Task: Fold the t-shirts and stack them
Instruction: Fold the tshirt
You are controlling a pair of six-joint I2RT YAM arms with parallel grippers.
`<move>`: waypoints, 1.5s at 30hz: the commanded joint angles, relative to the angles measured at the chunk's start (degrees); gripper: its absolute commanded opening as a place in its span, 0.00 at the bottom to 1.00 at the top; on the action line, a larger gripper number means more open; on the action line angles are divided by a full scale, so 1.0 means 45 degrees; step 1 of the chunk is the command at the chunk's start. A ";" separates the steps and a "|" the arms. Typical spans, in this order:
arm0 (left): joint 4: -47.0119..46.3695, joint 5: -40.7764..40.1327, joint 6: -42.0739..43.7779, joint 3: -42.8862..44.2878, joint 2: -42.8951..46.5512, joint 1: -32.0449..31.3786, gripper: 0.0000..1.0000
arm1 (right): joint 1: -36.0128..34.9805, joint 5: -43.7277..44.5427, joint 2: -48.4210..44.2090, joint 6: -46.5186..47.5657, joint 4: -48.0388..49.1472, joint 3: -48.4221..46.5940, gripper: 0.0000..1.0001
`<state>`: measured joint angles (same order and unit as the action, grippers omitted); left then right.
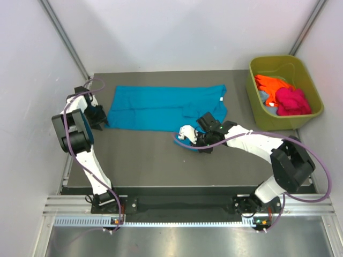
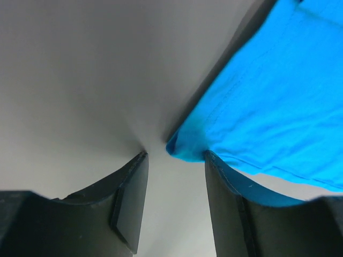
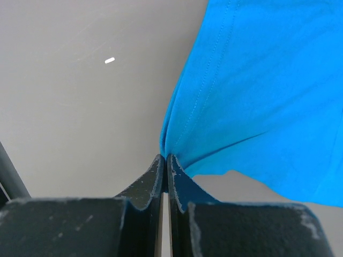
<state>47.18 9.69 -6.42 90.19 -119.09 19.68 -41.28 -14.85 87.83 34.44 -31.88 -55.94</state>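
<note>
A teal-blue t-shirt [image 1: 161, 107] lies spread flat across the far part of the dark table [image 1: 144, 160]. My right gripper [image 1: 188, 141] is shut on a pinched fold at the shirt's near edge [image 3: 230, 96]; in the right wrist view the jaws meet with the cloth between their tips [image 3: 165, 156]. My left gripper [image 1: 100, 119] stands open at the shirt's left corner. In the left wrist view that corner [image 2: 185, 147] reaches into the gap between the open fingertips. An orange t-shirt [image 1: 272, 85] and a magenta-pink one [image 1: 292, 100] lie bunched in the tub.
An olive-green plastic tub [image 1: 276, 58] stands at the table's far right corner. White walls close in the table on the left, right and back. The arms' bases sit on the metal rail at the near edge.
</note>
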 commanded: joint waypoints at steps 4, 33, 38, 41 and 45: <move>0.0258 0.1186 -0.0273 0.1168 -0.1035 0.0138 0.52 | -0.0241 0.0019 0.0013 0.0179 -0.0201 -0.0556 0.00; 0.2523 0.3412 0.2128 -0.1899 0.3808 0.0939 0.00 | 0.2863 -0.0293 -0.3074 0.0140 -0.1529 -0.0282 0.00; 0.2641 0.3647 0.2284 -0.0693 0.3224 0.0919 0.00 | 0.3196 -0.0293 -0.2274 0.0277 -0.1237 -0.1628 0.00; 0.2719 0.3841 0.2421 0.0420 0.2445 0.0880 0.00 | 0.3274 -0.0177 -0.1415 0.0316 -0.0984 -0.2780 0.00; 0.2992 0.4154 0.2655 0.1985 0.1173 0.0471 0.00 | 0.3372 0.0155 0.0069 0.0258 -0.0612 -0.4499 0.00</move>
<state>59.31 26.00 3.27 93.80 -110.67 23.20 -26.94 -14.63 85.32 34.98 -38.04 -70.63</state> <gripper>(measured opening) 0.022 0.012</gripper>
